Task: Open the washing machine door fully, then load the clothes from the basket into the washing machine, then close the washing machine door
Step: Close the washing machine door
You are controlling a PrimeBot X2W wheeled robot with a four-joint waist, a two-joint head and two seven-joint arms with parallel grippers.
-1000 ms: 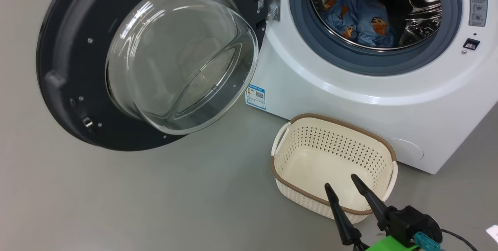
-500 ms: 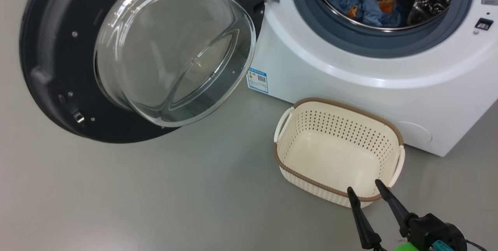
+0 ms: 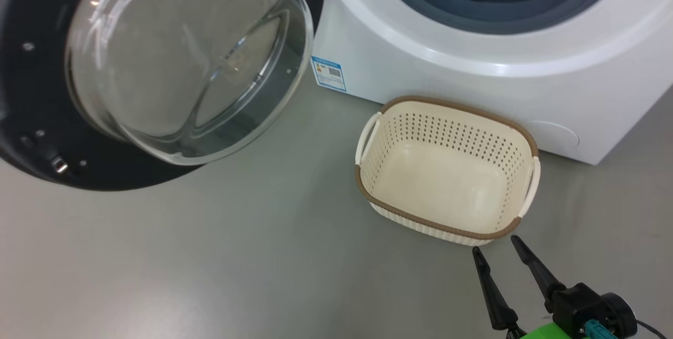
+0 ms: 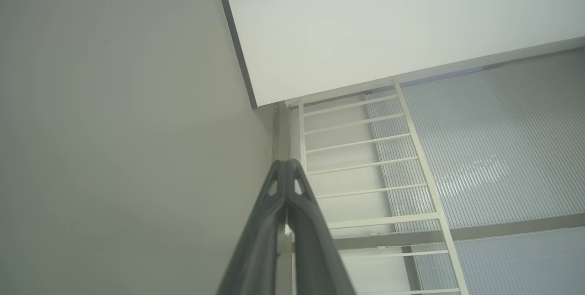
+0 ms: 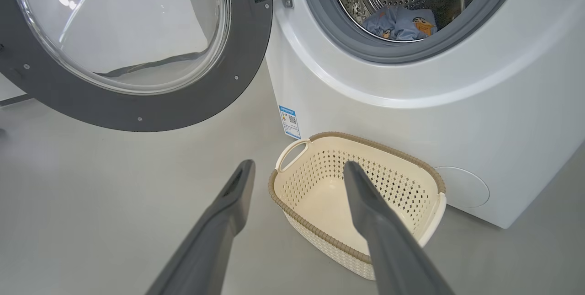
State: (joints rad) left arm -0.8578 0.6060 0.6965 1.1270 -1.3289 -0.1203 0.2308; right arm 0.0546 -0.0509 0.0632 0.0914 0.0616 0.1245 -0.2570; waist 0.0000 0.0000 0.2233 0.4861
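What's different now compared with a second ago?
The right gripper, open and empty, has drawn back from over the basket to just short of its near rim; the head view shifted too. Basket, the open washing machine door and the clothes inside the washing machine stayed put.

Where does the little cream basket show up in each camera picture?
Head view: the basket, empty, sits right of centre on the floor before the washing machine, just above the right hand.
Right wrist view: the basket lies bottom centre, partly behind that hand's finger.
Left wrist view: the left hand points at a wall and white rack instead.
Shared landmark: the blue label sticker, up-left of the basket.
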